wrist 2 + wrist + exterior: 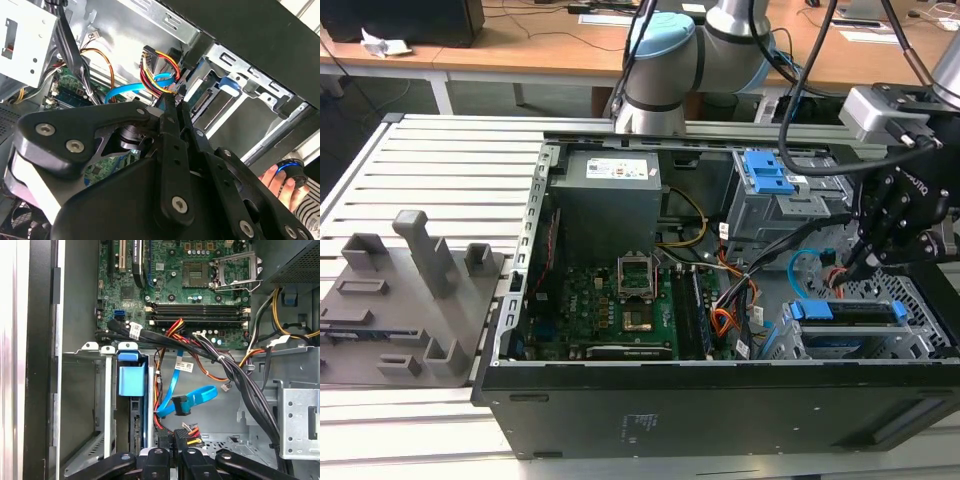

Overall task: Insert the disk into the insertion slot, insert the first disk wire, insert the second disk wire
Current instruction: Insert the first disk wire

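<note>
While I watch from the remote desk, my entries run as follows.

Exterior view.
- Item 1: open computer case [720, 400] on a slatted table [450, 160], motherboard [620, 300] at its centre.
- Item 2: the insertion slot [925, 330], a silver perforated cage at 4 o'clock of the case interior.
- Item 3: the disk [845, 312], seated in that cage with its blue carrier edge uppermost.
- Item 4: gripper [860, 262], at 12 o'clock of the disk and just above it.
- Item 5: the second disk wire [798, 268], a light-blue loop at 9 o'clock of the gripper.
- Item 6: taller grey bay [770, 190] with a blue latch, at 11 o'clock of the gripper.
- Item 7: grey fixture tray [400, 290], at 9 o'clock of the case and close beside it.

Second wrist view.
- Gripper [174, 100]: fingers drawn together, with the first disk wire [157, 75] running to their tips. I log it as clenched on that bundle's end.
- The second disk wire [125, 91] arcs just behind.
- The disk [200, 102] shows its connector edge just beside the fingertips, inside the insertion slot [250, 80].
- A person's hand [277, 182] rests by the case edge.

First wrist view.
- Gripper [172, 440]: the first disk wire [192, 431] fans out red and orange at the fingertips.
- The disk [135, 425] stands edge-on within the insertion slot [85, 405], just beside the gripper.
- The second disk wire [192, 397] loops near, its dark plug apart from the disk.
</note>
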### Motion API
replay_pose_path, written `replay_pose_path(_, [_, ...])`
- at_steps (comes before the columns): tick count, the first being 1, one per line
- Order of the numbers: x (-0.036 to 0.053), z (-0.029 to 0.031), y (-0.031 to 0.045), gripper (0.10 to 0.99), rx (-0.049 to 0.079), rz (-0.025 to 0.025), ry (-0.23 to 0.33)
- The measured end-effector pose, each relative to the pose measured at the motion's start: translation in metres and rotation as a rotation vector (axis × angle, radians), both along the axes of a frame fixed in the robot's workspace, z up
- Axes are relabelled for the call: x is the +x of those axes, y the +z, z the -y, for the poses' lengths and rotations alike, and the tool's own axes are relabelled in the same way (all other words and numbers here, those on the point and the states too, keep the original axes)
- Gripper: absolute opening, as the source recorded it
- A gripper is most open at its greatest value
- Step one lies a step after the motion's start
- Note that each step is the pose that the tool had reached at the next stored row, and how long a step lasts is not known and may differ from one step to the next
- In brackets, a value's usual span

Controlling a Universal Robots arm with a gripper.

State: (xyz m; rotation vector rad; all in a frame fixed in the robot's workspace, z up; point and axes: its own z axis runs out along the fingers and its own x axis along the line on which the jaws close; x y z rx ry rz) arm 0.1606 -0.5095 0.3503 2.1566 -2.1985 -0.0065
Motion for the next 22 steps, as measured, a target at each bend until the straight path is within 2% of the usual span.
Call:
replay_pose_path(4, [0.0,0.0117,-0.0005,0.161,0.0,0.0,0.0])
replay_pose_path(5, [0.0,0.0164,-0.0007,0.161,0.0,0.0,0.0])
replay_pose_path(9, [0.0,0.0256,-0.0026,0.161,0.0,0.0,0.0])
replay_pose_path(11, [0.0,0.0266,-0.0045,0.161,0.002,0.0,0.0])
replay_pose_path(14, [0.0,0.0266,-0.0048,0.161,0.014,0.0,0.0])
replay_pose_path(22, [0.0016,0.03,-0.0098,0.161,0.015,0.0,0.0])
